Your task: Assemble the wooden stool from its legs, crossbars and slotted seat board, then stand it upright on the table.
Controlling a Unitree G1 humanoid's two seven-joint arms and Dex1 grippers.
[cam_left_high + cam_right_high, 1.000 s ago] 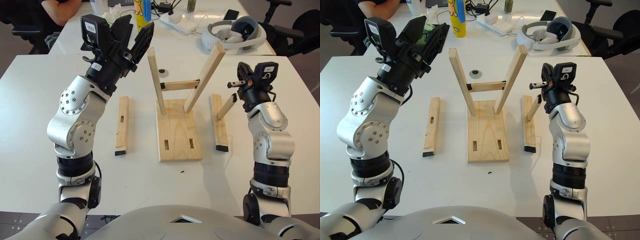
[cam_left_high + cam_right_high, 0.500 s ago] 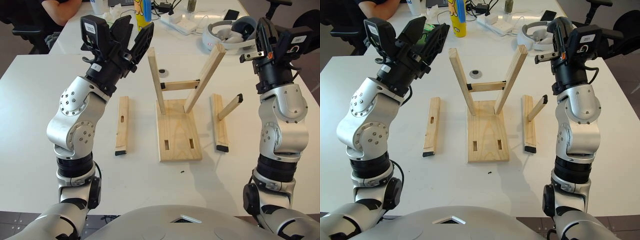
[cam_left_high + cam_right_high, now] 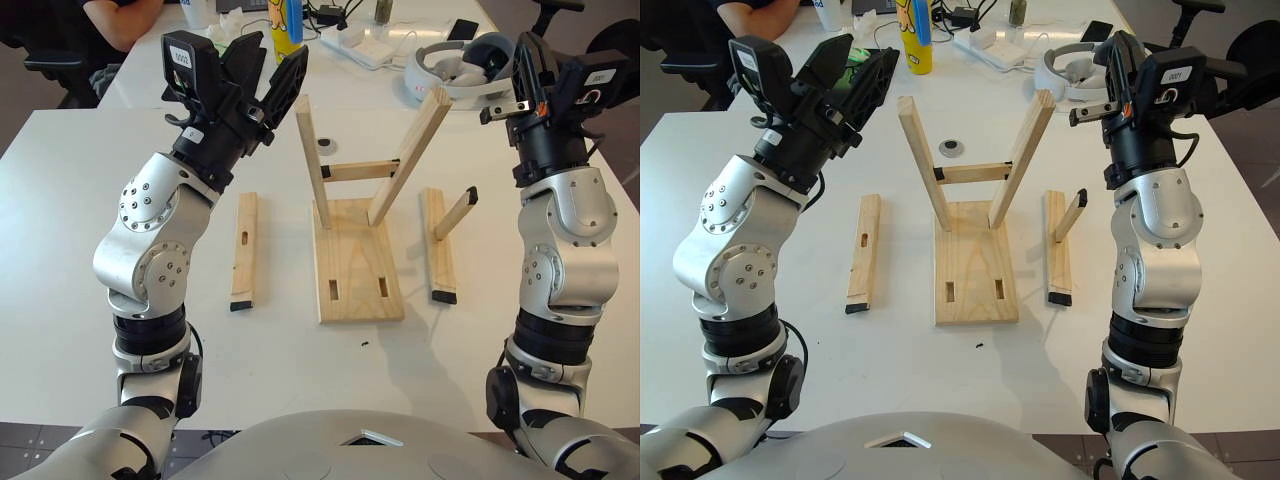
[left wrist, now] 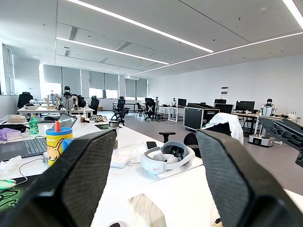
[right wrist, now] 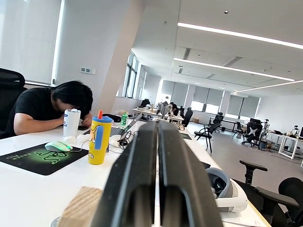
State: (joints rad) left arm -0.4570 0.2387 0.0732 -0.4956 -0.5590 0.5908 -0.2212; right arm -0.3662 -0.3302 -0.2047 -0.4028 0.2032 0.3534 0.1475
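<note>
The slotted seat board (image 3: 358, 262) lies flat mid-table. Two legs (image 3: 311, 160) (image 3: 410, 155) stand in it, splayed apart and joined by a crossbar (image 3: 360, 170). A loose slotted leg (image 3: 243, 248) lies left of the board. Another leg (image 3: 438, 248) lies to its right, with a short crossbar (image 3: 456, 213) sticking up out of it at a slant. My left gripper (image 3: 268, 68) is raised, open and empty, just left of the left leg's top (image 4: 144, 215). My right gripper (image 3: 1118, 52) is held high at the right, shut on nothing, fingers (image 5: 156, 179) pressed together.
On the far desk are a white headset (image 3: 465, 65), a yellow bottle (image 3: 287, 25) and a power strip (image 3: 350, 42). A small round disc (image 3: 323, 143) lies behind the stool. The white table (image 3: 80, 230) has bare room at the left and front.
My right gripper has lifted from beside the slanted crossbar on the right leg to high above the table. The crossbar stays in the leg. The left arm has not moved.
</note>
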